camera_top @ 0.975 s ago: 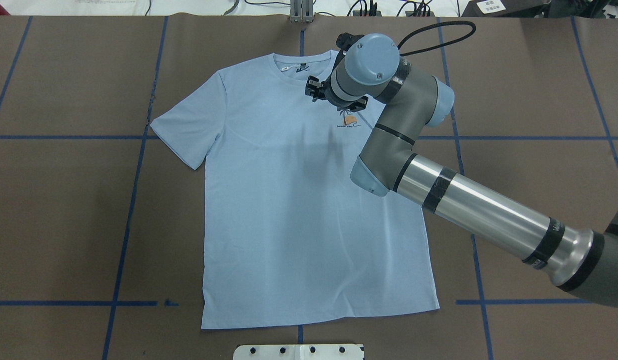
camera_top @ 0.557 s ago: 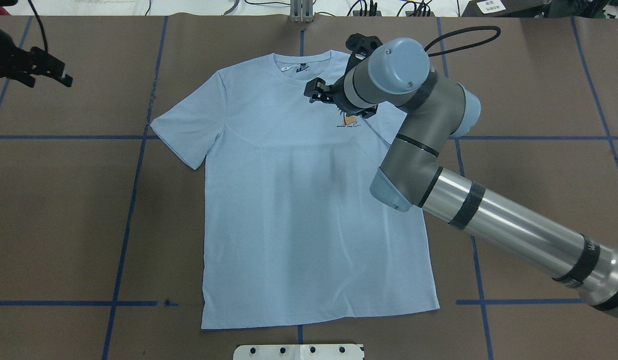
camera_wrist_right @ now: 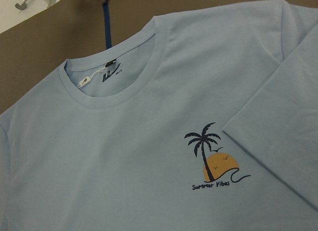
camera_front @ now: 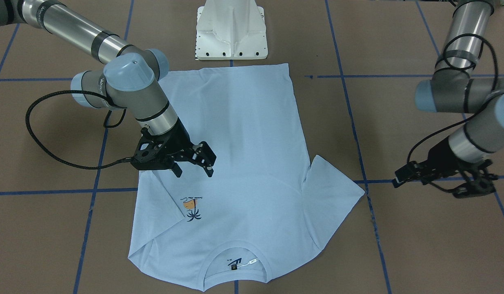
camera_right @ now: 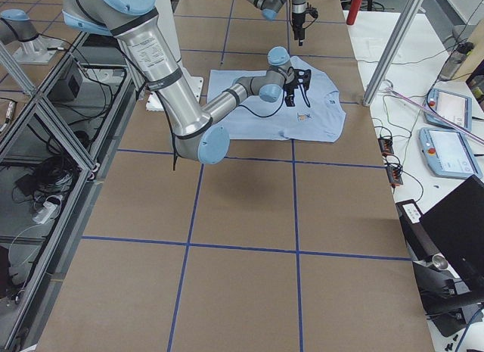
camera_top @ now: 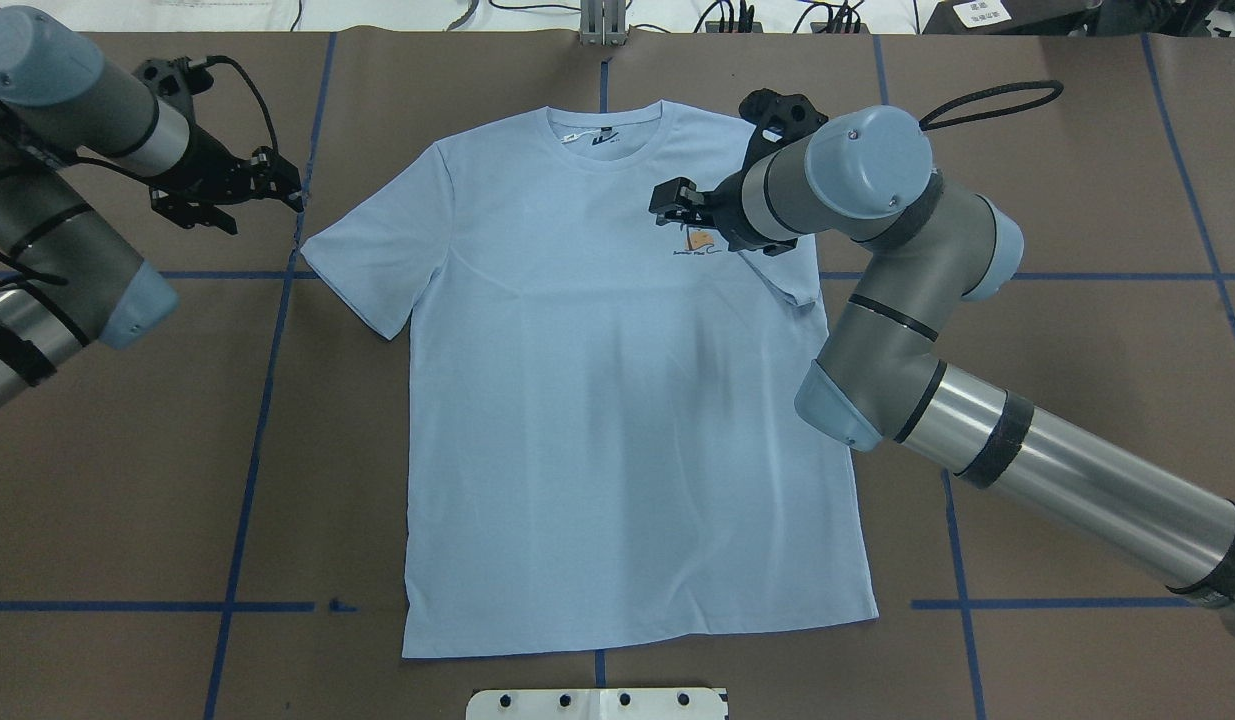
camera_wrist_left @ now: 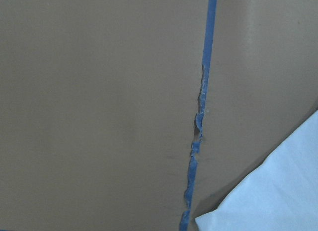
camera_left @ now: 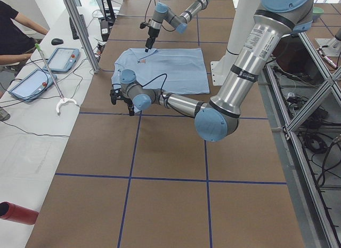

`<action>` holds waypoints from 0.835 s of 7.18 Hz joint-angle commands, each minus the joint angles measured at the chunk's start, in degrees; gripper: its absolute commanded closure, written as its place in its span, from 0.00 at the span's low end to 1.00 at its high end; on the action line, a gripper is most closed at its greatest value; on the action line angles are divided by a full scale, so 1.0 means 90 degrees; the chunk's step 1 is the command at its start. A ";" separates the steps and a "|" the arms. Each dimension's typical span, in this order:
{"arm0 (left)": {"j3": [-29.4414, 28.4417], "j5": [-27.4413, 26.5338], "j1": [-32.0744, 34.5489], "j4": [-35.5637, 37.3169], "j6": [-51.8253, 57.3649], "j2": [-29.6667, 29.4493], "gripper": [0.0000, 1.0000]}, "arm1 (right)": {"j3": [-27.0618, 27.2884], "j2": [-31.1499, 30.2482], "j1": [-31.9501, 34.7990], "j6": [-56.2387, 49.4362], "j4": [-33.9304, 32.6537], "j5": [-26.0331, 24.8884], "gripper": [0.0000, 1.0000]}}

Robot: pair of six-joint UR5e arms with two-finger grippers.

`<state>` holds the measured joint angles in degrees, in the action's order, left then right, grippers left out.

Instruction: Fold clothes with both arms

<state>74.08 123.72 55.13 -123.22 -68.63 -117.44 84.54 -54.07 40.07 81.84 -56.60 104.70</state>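
The light blue T-shirt (camera_top: 597,400) lies flat and face up on the brown table, collar (camera_top: 605,135) at the far end. Its right sleeve (camera_top: 777,270) is folded in onto the chest beside the palm-tree print (camera_top: 699,242), which also shows in the right wrist view (camera_wrist_right: 211,159). Its left sleeve (camera_top: 367,270) lies spread out. My right gripper (camera_top: 672,205) hovers open and empty over the chest (camera_front: 192,167). My left gripper (camera_top: 289,190) looks open and empty above bare table just left of the left sleeve (camera_front: 398,178). A sleeve corner (camera_wrist_left: 268,191) shows in the left wrist view.
The white pedestal base (camera_front: 231,32) stands at the robot's edge of the table by the shirt hem. Blue tape lines (camera_top: 267,400) cross the brown cover. Cables (camera_top: 737,15) lie along the far edge. An operator (camera_left: 16,34) and tablets (camera_left: 61,58) are beyond it.
My left arm has come in from the left edge to just beside the left sleeve. My right gripper has drawn back to the right, away from the collar and over the print.
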 commanded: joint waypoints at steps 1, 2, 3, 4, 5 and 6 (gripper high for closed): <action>-0.0077 -0.0492 -0.0441 -0.0040 -0.0304 -0.0047 0.18 | 0.0050 -0.0037 0.0001 0.0009 0.0009 -0.0012 0.00; -0.0096 -0.0610 -0.0519 -0.0049 -0.0294 -0.0047 0.22 | 0.0060 -0.0047 0.0001 0.0038 0.0009 -0.0012 0.00; -0.0106 -0.0699 -0.0558 -0.0059 -0.0265 -0.0066 0.27 | 0.0050 -0.0057 0.0001 0.0038 0.0009 -0.0032 0.00; -0.0106 -0.0883 -0.0607 -0.0069 -0.0236 -0.0095 0.33 | 0.0050 -0.0057 0.0001 0.0038 0.0009 -0.0042 0.00; -0.0106 -0.0962 -0.0637 -0.0069 -0.0226 -0.0096 0.42 | 0.0050 -0.0067 0.0001 0.0038 0.0009 -0.0042 0.00; -0.0106 -0.0963 -0.0637 -0.0069 -0.0226 -0.0096 0.58 | 0.0050 -0.0067 0.0001 0.0028 0.0009 -0.0042 0.00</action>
<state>73.13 115.52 49.56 -123.82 -70.73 -118.26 85.00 -54.63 40.08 82.16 -56.51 104.34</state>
